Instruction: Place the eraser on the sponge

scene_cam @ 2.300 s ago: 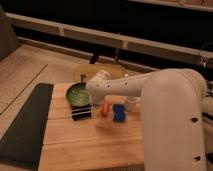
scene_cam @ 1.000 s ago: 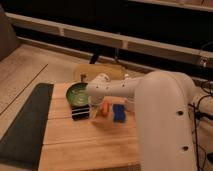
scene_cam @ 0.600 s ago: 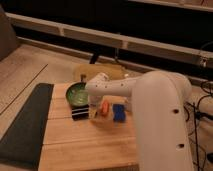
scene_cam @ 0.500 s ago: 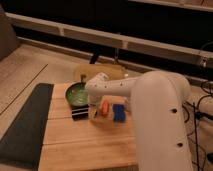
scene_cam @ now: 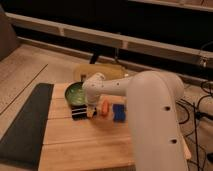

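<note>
The eraser (scene_cam: 79,114), a flat black bar with a pale stripe, lies on the wooden table just in front of the green bowl. The sponge (scene_cam: 119,112), a small bright blue block, rests to its right, with a small orange-red oblong thing (scene_cam: 105,108) between them. My white arm reaches in from the lower right, and its wrist hangs over the bowl's right rim. The gripper (scene_cam: 90,109) points down at the eraser's right end, between the eraser and the orange-red thing. Whether it touches the eraser is hidden by the wrist.
A round green bowl (scene_cam: 75,92) stands behind the eraser. A yellowish flat board (scene_cam: 102,71) lies further back. A dark mat (scene_cam: 25,125) lies along the table's left side. Pale wood (scene_cam: 85,145) stretches toward the front edge.
The bulk of my arm has swung a little to the left and the wrist has sunk slightly toward the eraser. Eraser, sponge and bowl stay put.
</note>
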Controlling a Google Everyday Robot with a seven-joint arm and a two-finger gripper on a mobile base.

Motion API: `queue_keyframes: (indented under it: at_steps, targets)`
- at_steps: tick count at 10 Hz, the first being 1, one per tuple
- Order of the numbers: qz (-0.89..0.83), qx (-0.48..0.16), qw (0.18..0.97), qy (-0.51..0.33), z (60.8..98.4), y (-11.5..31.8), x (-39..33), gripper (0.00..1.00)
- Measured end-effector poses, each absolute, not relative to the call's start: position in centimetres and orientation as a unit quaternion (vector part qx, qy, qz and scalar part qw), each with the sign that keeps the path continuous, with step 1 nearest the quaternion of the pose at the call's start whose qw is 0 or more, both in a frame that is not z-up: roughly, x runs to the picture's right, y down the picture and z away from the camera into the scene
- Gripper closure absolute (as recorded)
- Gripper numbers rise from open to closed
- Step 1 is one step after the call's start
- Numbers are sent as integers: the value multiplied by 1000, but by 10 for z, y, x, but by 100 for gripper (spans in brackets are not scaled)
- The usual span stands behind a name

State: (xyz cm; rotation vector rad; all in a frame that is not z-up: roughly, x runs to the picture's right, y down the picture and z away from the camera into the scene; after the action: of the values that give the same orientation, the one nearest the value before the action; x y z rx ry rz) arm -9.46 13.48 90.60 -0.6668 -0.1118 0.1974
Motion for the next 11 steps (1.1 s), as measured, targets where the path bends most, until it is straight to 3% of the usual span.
queue_keyframes:
  at_steps: [2,3,11]
  targets:
    - [80,-314,945,-42,899,125,-90,92]
    - [70,-308,948,-33,892,120,-86,98]
    - [57,-266,961,43,834,103,-49,100]
